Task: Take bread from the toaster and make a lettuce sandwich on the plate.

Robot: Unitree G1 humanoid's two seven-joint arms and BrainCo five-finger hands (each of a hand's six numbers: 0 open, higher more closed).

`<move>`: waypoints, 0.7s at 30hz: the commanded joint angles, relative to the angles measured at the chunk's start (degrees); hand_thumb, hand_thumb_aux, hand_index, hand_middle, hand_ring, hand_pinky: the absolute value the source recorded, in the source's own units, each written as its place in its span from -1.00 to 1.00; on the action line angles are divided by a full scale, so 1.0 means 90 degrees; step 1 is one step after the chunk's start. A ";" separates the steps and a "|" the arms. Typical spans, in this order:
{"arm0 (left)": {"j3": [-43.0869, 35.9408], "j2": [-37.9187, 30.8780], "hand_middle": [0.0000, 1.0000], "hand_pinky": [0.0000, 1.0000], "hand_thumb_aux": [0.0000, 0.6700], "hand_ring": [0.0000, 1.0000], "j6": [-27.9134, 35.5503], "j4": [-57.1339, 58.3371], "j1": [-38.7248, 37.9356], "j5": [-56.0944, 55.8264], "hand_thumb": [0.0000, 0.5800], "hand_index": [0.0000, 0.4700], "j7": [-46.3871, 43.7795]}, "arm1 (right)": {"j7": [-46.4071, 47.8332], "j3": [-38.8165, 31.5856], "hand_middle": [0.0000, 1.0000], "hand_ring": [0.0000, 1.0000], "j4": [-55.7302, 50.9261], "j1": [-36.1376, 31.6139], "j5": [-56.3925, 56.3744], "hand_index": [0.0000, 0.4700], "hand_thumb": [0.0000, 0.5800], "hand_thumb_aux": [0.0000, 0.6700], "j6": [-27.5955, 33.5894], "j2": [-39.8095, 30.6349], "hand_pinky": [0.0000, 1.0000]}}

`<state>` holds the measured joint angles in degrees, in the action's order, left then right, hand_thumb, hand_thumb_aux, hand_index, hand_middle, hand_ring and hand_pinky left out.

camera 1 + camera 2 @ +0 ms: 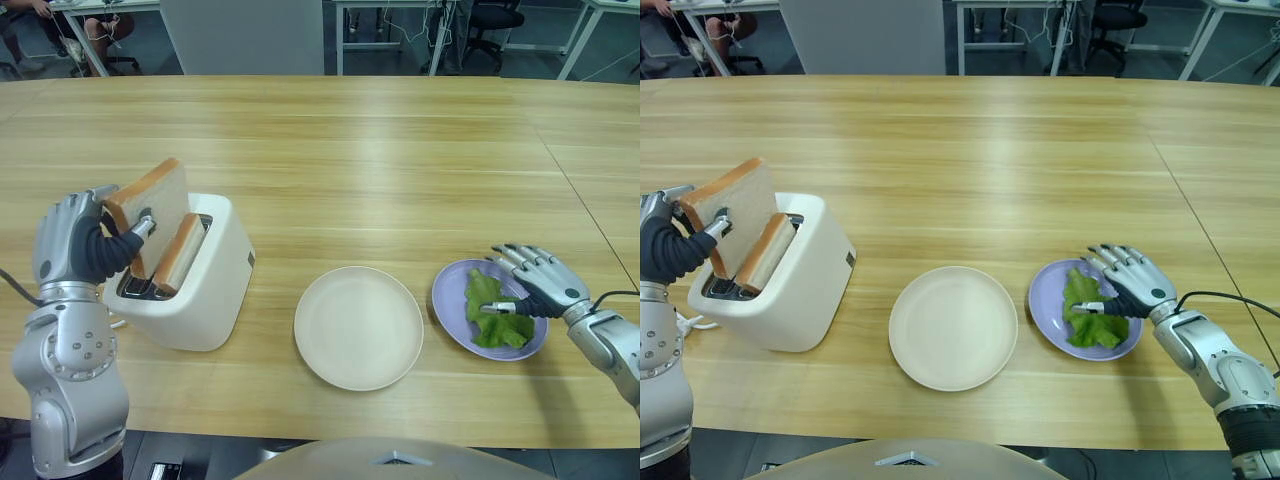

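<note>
Plate [358, 330] between toaster [200, 290] and lettuce [490, 320]
Left hand [80, 240] pinches a bread slice [155, 200], likely light and crumbly, half out of the toaster; grip its crust. Right hand [540, 280] is spread over the lettuce, holding nothing.

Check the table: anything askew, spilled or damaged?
Nothing spilled or damaged. One oddity: the second slice leans at a tilt in the toaster, next to the raised slice gripped by the left hand. The lettuce lies inside its purple plate.
</note>
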<state>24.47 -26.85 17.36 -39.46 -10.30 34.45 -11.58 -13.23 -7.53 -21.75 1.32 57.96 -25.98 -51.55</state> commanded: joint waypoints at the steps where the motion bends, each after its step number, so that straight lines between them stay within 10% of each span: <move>1: 0.0345 -0.0011 1.00 1.00 1.00 1.00 -0.0160 -0.0354 0.0320 -0.0416 1.00 0.96 0.0106 | -0.0420 -0.0588 -1.00 -1.00 -0.0754 -0.0223 0.0297 -1.00 -1.00 -1.00 -0.0212 -0.0144 -1.00; 3: 0.0454 -0.0035 1.00 1.00 1.00 1.00 -0.0194 -0.0671 0.0654 -0.0706 1.00 0.96 0.0087 | -0.0569 -0.0792 -1.00 -1.00 -0.0967 -0.0330 0.0377 -0.58 -0.23 -0.57 -0.0231 -0.0185 -1.00; 4: 0.0452 -0.0056 1.00 1.00 1.00 1.00 -0.0196 -0.0836 0.0809 -0.0836 1.00 0.96 0.0038 | -0.0621 -0.0876 -1.00 -1.00 -0.1050 -0.0376 0.0375 -0.58 -0.23 -0.57 -0.0266 -0.0199 -1.00; 5: 0.0439 -0.0038 1.00 1.00 1.00 1.00 -0.0139 -0.0994 0.0973 -0.0947 1.00 0.96 0.0006 | -0.0681 -0.0968 -1.00 -1.00 -0.1091 -0.0412 0.0394 0.44 0.86 0.47 -0.0293 -0.0224 -1.00; 7: 0.0252 -0.0024 1.00 1.00 1.00 1.00 0.0031 -0.1271 0.1226 -0.1159 1.00 0.96 -0.0185 | -0.0768 -0.1139 -1.00 -1.00 -0.1145 -0.0462 0.0412 0.54 0.91 0.57 -0.0347 -0.0264 -1.00; 8: 0.0111 0.0007 1.00 1.00 1.00 1.00 0.0136 -0.1407 0.1326 -0.1235 1.00 0.96 -0.0275 | -0.0817 -0.1218 -1.00 -1.00 -0.1169 -0.0479 0.0426 0.96 1.00 1.00 -0.0344 -0.0278 -1.00; 21: -0.3079 0.0694 1.00 1.00 1.00 1.00 0.0697 -0.1689 0.1175 -0.1137 1.00 0.96 -0.0797 | -0.1334 -0.0864 -1.00 -1.00 -0.0343 -0.0487 -0.0403 0.96 1.00 1.00 -0.0561 -0.0403 -1.00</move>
<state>1.83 -21.49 22.83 -56.52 1.58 22.84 -18.17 -24.48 -17.33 -27.66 -3.63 56.50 -30.53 -54.30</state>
